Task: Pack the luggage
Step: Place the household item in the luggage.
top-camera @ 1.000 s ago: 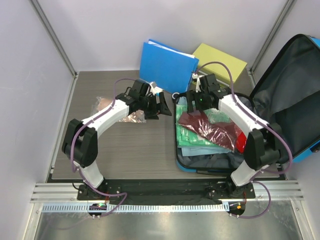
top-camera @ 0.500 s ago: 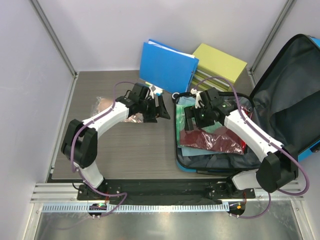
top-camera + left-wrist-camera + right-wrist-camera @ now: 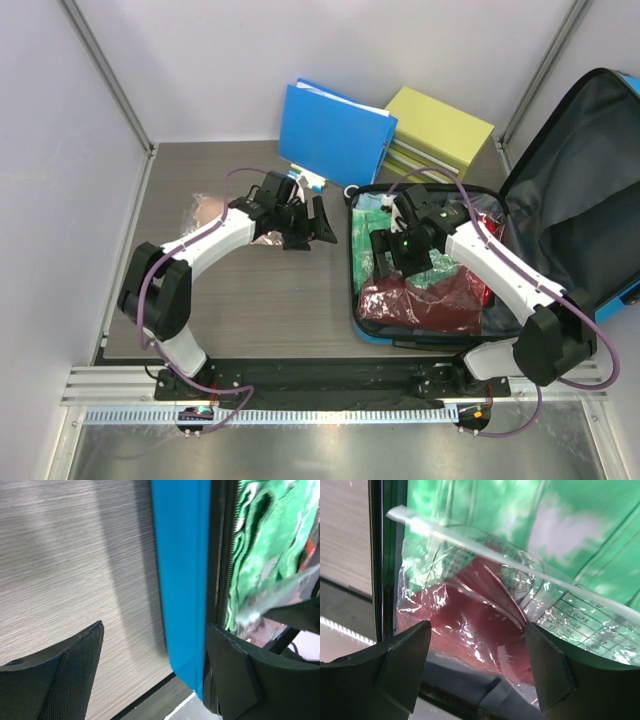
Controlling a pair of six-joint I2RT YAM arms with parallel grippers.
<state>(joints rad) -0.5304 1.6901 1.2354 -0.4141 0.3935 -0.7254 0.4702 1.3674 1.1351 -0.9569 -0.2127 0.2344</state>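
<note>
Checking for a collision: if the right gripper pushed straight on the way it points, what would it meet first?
Probably the bagged dark red garment in the luggage, straight ahead of the open right gripper; depth unclear.

The right gripper [image 3: 477, 630] stands with fingers spread, nothing between them, over a dark red garment [image 3: 460, 610] in clear plastic. Green bagged clothing [image 3: 530, 525] lies beyond. The luggage [image 3: 376, 555] rim is at left.
</note>
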